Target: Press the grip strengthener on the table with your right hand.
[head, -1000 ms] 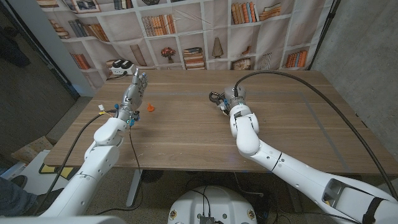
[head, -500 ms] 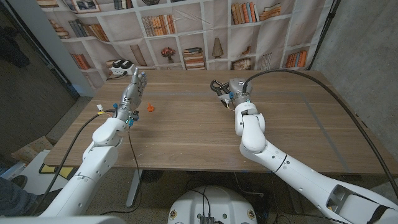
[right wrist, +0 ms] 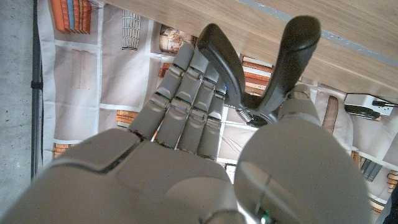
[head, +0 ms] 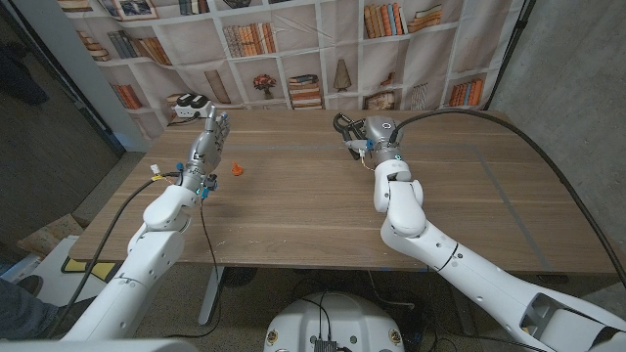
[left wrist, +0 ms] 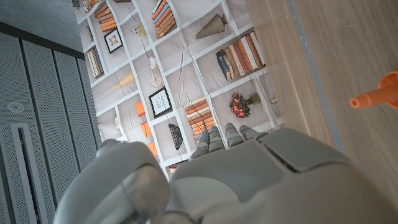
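Observation:
The black grip strengthener [head: 341, 123] is in my right hand [head: 368, 133], over the far middle of the table [head: 293, 210]. In the right wrist view its two handles spread in a V: my fingers [right wrist: 186, 93] wrap one handle, my thumb lies against the other, and the metal spring sits between them on the grip strengthener [right wrist: 292, 43]. I cannot tell whether it touches the wood. My left hand [head: 211, 140] stands upright at the table's left side, fingers apart and holding nothing, also visible from behind as my left hand [left wrist: 261, 174].
A small orange piece [head: 236, 169] lies on the wood just right of my left hand, and shows as the orange piece [left wrist: 377, 96] in the left wrist view. A white and black device [head: 191, 105] sits at the far left corner. A bookshelf backdrop stands behind the table.
My right hand has risen, carrying the grip strengthener. The left arm has stayed put.

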